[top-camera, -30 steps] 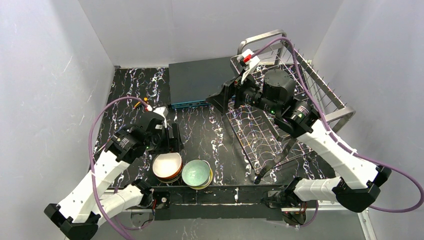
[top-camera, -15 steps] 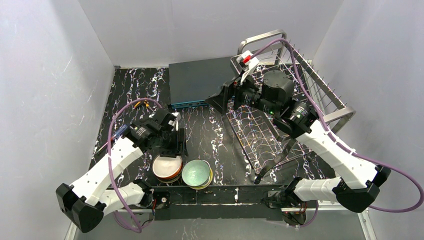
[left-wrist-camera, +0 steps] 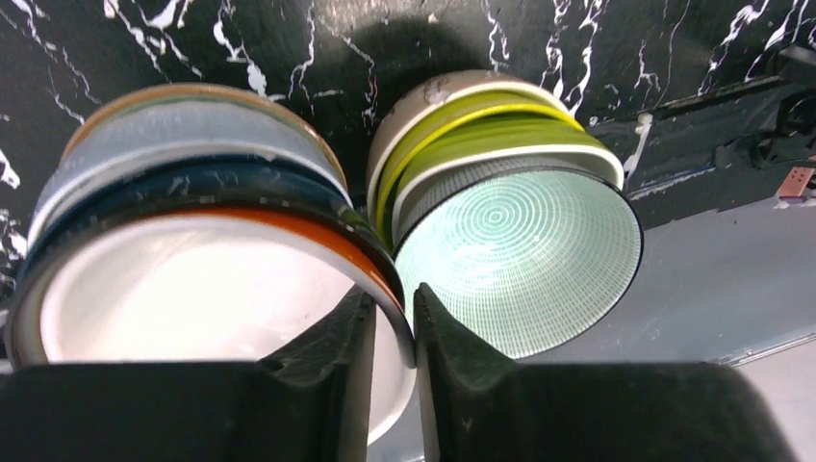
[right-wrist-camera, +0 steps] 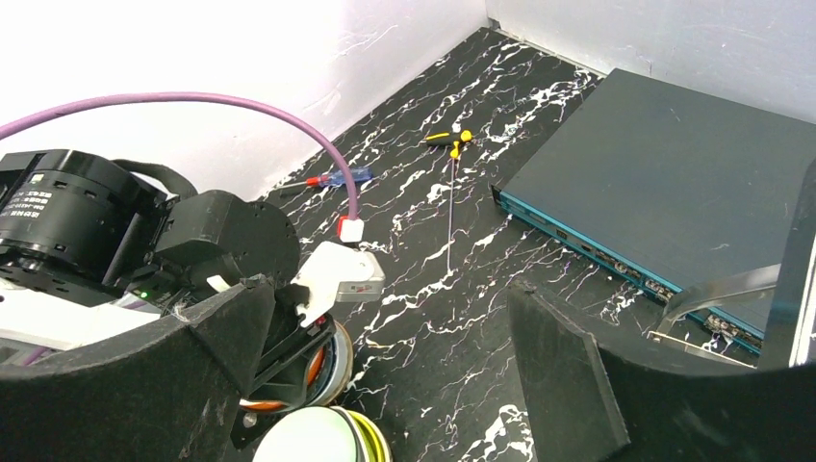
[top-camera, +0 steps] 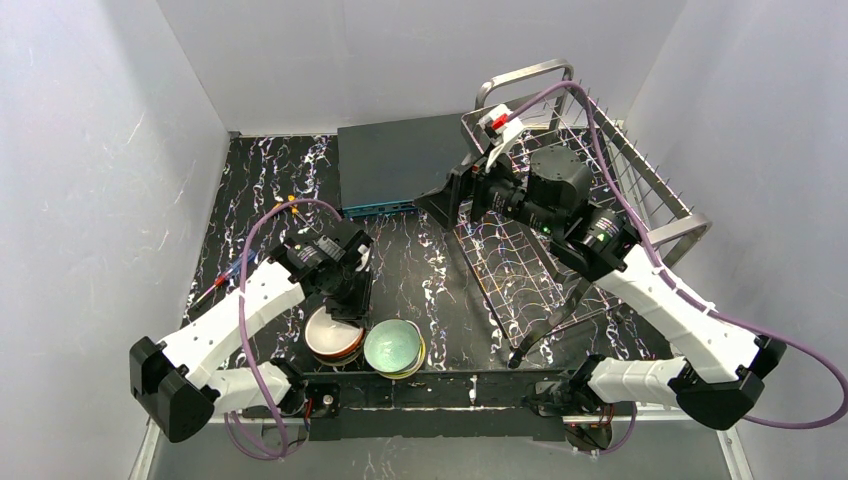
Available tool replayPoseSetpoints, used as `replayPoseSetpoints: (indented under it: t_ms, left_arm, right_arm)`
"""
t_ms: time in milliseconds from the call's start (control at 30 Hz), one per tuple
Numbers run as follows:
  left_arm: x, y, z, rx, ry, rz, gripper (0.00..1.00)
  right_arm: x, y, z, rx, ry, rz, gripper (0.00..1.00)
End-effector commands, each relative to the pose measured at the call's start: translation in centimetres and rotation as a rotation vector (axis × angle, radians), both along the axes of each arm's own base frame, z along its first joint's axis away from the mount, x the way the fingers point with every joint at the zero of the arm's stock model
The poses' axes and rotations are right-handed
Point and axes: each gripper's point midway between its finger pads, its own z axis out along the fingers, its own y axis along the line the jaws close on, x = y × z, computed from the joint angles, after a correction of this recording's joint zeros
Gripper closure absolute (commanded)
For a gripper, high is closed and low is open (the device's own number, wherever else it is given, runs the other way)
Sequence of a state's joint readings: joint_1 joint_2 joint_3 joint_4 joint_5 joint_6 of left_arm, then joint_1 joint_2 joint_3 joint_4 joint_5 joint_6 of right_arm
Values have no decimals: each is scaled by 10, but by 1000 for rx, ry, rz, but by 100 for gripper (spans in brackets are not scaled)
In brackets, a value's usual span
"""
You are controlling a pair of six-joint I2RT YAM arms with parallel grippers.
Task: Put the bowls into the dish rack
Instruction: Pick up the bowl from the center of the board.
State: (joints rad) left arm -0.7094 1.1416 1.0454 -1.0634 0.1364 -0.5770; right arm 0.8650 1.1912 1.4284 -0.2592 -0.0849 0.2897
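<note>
White bowl (left-wrist-camera: 192,289) with an orange outside, topmost of a stack at the table's near edge, is pinched at its rim by the narrowed left gripper (left-wrist-camera: 393,310). The dish rack (top-camera: 530,72) is set well apart, beside the wide-open right gripper (right-wrist-camera: 390,294). This thin rim hold could be lost on lifting, or the pale green bowl (left-wrist-camera: 520,250) just beside could be knocked.

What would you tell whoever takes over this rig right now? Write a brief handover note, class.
Left gripper: shut on the rim of the white bowl, which is nested on other bowls.
Right gripper: open, empty, at the dish rack's left side.
Pale green bowl, nested likewise, sits beside the white one.
Done: no bowl seen in the rack.
Left: lift and rack every bowl.
</note>
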Motion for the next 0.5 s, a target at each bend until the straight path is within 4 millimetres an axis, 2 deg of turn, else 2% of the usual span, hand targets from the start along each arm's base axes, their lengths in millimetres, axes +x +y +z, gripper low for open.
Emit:
replayPoseSetpoints:
  t_ms: [0,67,233,467]
  left_arm:
    - [-3,0,15,6,-13,-28,89]
    - [-2,0,18,1,-23,-30,100]
    - [3,-1,34,-24,-77,-22,100]
    - [11,-12,73,-136,-184,-22,100]
  right_arm:
    - [-1,-7,22,63,-46,-22,1]
    - [-1,-7,22,63,-47,-22,1]
    - [-3,-8,22,62,-44,-20,1]
    - [-7,-8,22,70,-33,-5,1]
